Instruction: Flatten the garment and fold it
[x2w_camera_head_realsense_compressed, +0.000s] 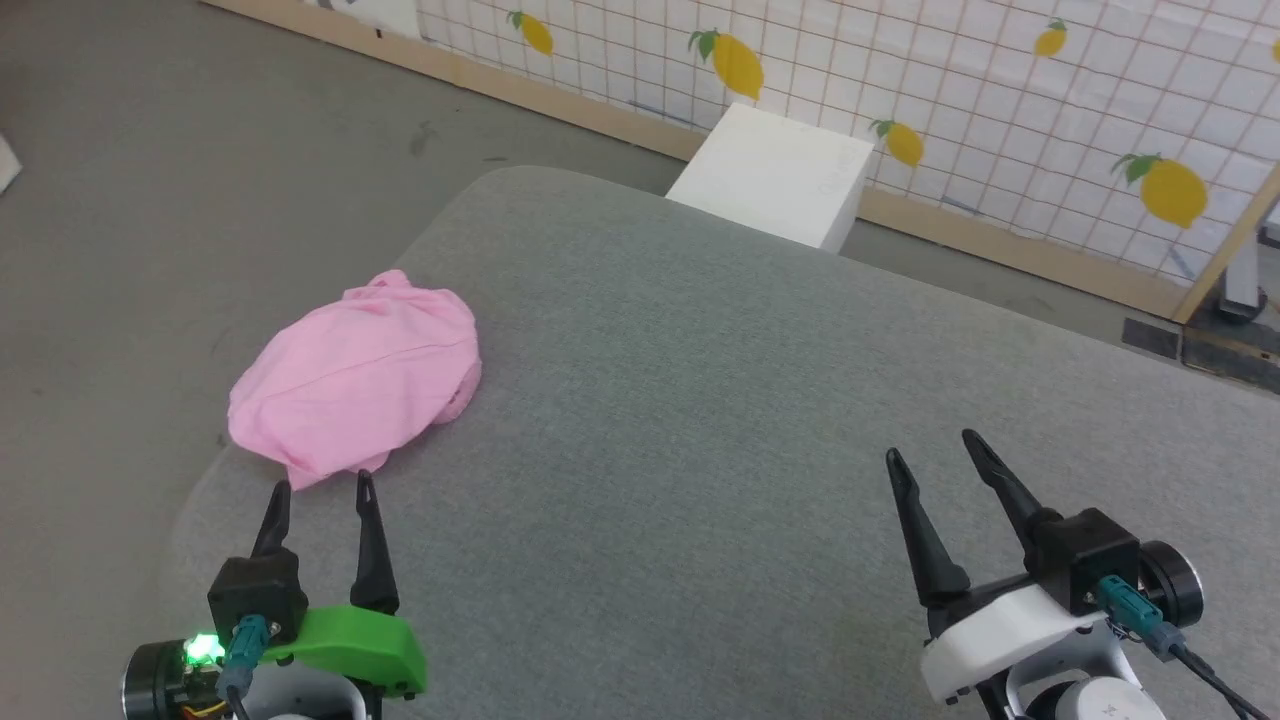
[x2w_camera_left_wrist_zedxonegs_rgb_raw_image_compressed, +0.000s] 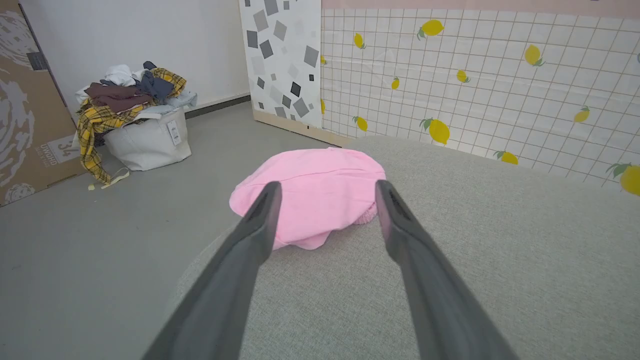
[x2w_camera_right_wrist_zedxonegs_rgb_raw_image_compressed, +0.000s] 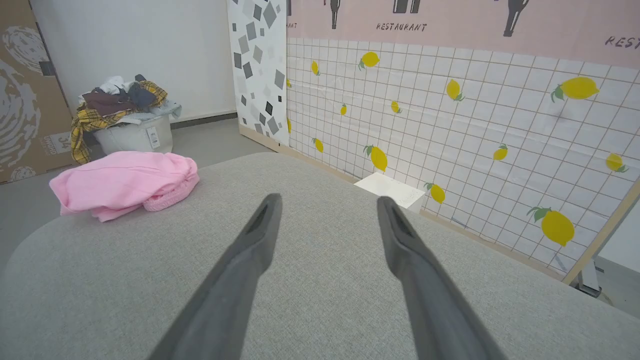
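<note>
Looking along right gripper (x2w_camera_right_wrist_zedxonegs_rgb_raw_image_compressed: 327, 199), two long dark fingers (x2w_camera_right_wrist_zedxonegs_rgb_raw_image_compressed: 250, 250) standing wide apart over grey woven fabric surface (x2w_camera_right_wrist_zedxonegs_rgb_raw_image_compressed: 100, 280), holding nothing. Seeing bunched light pink cotton garment (x2w_camera_right_wrist_zedxonegs_rgb_raw_image_compressed: 120, 182) lying at surface's far left edge, well apart from fingers. Catching white fabric bin (x2w_camera_right_wrist_zedxonegs_rgb_raw_image_compressed: 135, 140) heaped with clothes behind, white box (x2w_camera_right_wrist_zedxonegs_rgb_raw_image_compressed: 390, 192) sitting by lemon-patterned tile wall (x2w_camera_right_wrist_zedxonegs_rgb_raw_image_compressed: 475, 130).

one garment (x2w_camera_head_realsense_compressed: 355, 385), two grippers (x2w_camera_head_realsense_compressed: 322, 480) (x2w_camera_head_realsense_compressed: 929, 443), one box (x2w_camera_head_realsense_compressed: 775, 175)

The pink wall band (x2w_camera_right_wrist_zedxonegs_rgb_raw_image_compressed: 450, 25) carries "RESTAURANT" in dark capitals. The word begins again at the right edge, cut off after "REST". The cardboard panel (x2w_camera_left_wrist_zedxonegs_rgb_raw_image_compressed: 30, 125) bears the number "34" beside a smaller printed line that is not legible. The print on the tag (x2w_camera_left_wrist_zedxonegs_rgb_raw_image_compressed: 173, 132) on the laundry bag (x2w_camera_left_wrist_zedxonegs_rgb_raw_image_compressed: 145, 147) is too small to read.
</note>
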